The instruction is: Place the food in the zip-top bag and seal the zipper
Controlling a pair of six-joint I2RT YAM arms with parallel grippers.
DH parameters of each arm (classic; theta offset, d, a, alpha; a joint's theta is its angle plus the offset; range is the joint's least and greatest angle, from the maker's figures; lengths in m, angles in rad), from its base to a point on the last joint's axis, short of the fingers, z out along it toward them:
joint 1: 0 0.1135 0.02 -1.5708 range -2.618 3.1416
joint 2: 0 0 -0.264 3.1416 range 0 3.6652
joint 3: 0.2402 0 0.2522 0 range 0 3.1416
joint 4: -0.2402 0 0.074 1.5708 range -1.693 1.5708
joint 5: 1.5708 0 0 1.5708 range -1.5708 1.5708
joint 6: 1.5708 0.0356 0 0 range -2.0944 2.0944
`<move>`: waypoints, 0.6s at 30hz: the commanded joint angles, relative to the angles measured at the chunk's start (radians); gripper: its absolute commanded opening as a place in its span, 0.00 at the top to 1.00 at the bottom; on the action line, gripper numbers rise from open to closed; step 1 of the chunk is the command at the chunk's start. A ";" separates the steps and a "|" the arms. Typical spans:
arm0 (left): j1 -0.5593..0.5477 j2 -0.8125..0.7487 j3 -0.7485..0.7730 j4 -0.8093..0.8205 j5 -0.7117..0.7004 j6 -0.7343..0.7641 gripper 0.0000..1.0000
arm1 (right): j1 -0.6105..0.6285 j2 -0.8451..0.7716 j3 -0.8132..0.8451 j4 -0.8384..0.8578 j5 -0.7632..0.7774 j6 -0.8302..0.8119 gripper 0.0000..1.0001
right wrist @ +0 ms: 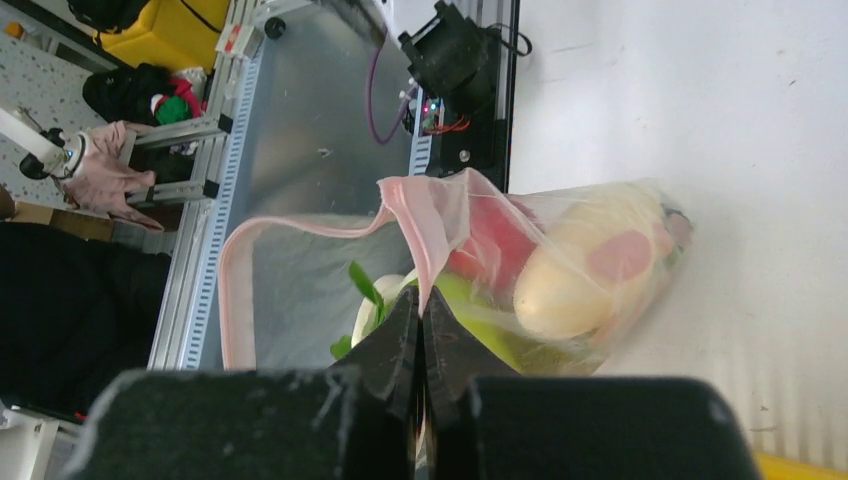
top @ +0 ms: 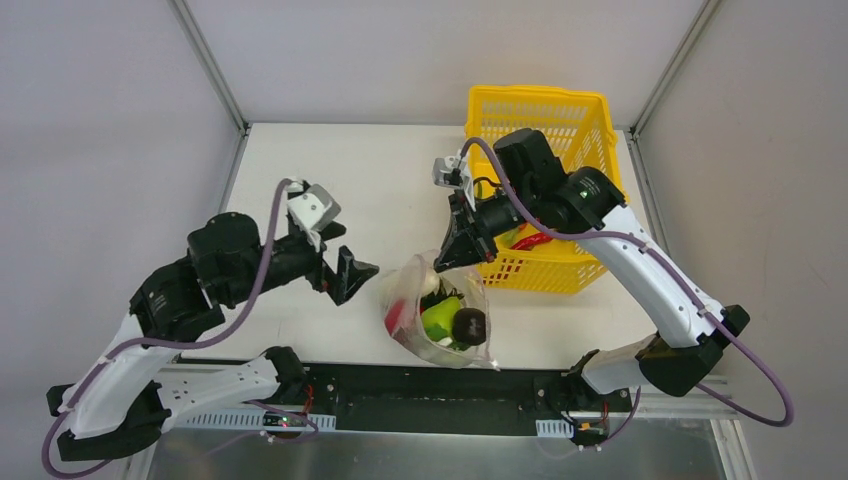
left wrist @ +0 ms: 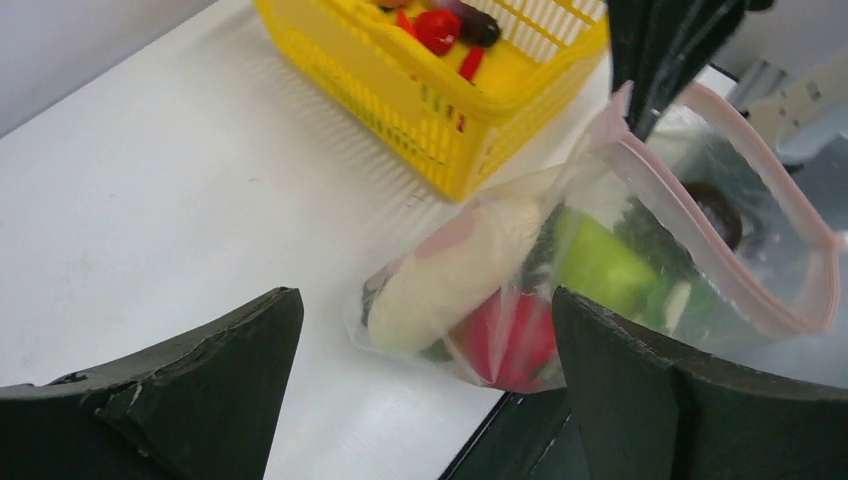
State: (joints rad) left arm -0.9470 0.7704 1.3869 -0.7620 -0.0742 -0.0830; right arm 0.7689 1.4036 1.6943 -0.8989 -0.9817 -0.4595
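Pink zipper of the zip-top bag is pinched in the closed right claw; the bag, with food inside, hangs above the worktop's near edge; the left claw gapes wide, empty, beside it.

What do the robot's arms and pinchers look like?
The left arm and right arm have smooth white shells and chunky black round joints. A thin purple cable loops along each one. The left gripper and right gripper each have two black, wedge-shaped fingers. A small pale grey camera block sits on each wrist.
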 commanded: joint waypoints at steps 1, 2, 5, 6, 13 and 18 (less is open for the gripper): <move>0.006 0.030 -0.077 0.128 0.271 0.182 0.01 | -0.005 0.014 0.071 -0.072 -0.046 -0.133 1.00; 0.006 0.035 -0.103 0.152 0.316 0.199 0.01 | -0.005 0.026 0.077 -0.072 -0.041 -0.133 1.00; 0.006 0.039 -0.199 0.289 0.428 0.230 0.01 | -0.005 0.061 0.086 -0.089 -0.043 -0.163 1.00; 0.006 0.042 -0.222 0.322 0.443 0.237 0.01 | -0.005 0.069 0.088 -0.095 -0.045 -0.173 1.00; 0.008 0.071 -0.312 0.472 0.479 0.264 0.05 | -0.005 0.146 0.140 -0.152 -0.046 -0.216 1.00; 0.019 0.067 -0.358 0.535 0.483 0.285 0.36 | -0.005 0.182 0.166 -0.174 -0.045 -0.231 1.00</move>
State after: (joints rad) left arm -0.9466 0.8505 1.0534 -0.3588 0.3626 0.1581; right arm 0.7689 1.5768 1.8023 -1.0477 -0.9840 -0.6388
